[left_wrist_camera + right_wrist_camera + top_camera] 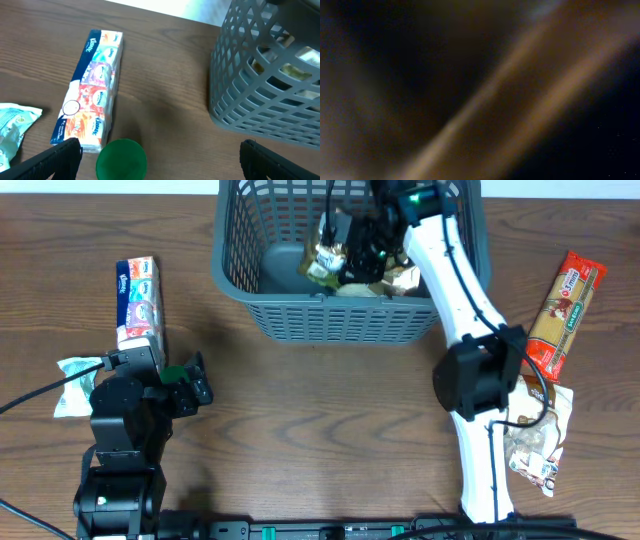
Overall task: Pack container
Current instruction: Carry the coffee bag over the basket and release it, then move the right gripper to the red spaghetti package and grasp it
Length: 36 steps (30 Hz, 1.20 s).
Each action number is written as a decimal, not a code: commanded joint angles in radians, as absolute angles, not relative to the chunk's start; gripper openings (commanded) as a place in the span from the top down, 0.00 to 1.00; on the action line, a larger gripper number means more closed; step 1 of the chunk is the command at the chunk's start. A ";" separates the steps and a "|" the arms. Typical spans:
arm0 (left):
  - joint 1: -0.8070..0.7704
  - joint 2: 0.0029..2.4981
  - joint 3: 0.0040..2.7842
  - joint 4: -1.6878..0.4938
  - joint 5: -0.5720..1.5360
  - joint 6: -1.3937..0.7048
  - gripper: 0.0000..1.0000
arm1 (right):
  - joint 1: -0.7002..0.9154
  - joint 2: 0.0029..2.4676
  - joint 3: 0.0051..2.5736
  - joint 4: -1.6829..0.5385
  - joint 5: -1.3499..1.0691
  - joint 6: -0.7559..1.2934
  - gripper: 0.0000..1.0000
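Observation:
The dark grey lattice basket [340,315] stands at the back middle of the table; it also shows in the left wrist view [265,95]. Packets lie inside it [325,262]. My right gripper [355,250] is down inside the basket among the packets; its wrist view is a dark brown blur, so its jaws cannot be made out. My left gripper [157,160] is open and empty at the left, high over the table, where a green round thing stands. A long pack of tissues [138,302] lies just beyond it, also in the left wrist view [92,95].
A pale green packet [75,372] lies at the far left, also in the left wrist view [12,127]. A red and yellow pasta packet [565,310] and a clear bag of food [540,442] lie on the right, next to the right arm's base.

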State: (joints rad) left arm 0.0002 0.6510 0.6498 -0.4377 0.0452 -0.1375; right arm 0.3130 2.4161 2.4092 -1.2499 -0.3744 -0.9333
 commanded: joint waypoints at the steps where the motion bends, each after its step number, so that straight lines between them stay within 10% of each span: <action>1: 0.006 0.651 0.669 -0.433 0.035 -0.137 0.02 | 0.322 2.385 2.442 -1.251 -0.426 -0.966 0.99; 4: 0.006 0.651 0.669 -0.433 0.035 -0.137 0.02 | 0.322 2.383 2.443 -1.251 -0.428 -0.922 0.29; 6: 0.006 0.651 0.669 -0.433 0.035 -0.137 0.02 | 0.323 2.367 2.446 -1.246 -0.429 -0.884 0.03; 16: 0.006 0.651 0.669 -0.433 0.035 -0.137 0.02 | 0.271 2.070 2.642 -1.106 -0.153 -0.331 0.01; 25: 0.006 0.651 0.669 -0.433 0.035 -0.137 0.02 | -0.177 1.859 2.676 -1.454 0.141 0.269 0.01; 36: 0.006 0.651 0.669 -0.433 0.035 -0.137 0.02 | -0.553 1.947 2.492 -1.647 0.088 0.366 0.01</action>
State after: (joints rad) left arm 0.0002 0.6510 0.6498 -0.4374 0.0452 -0.1375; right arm -0.5274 1.9213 2.5504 -1.6455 0.0944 0.3237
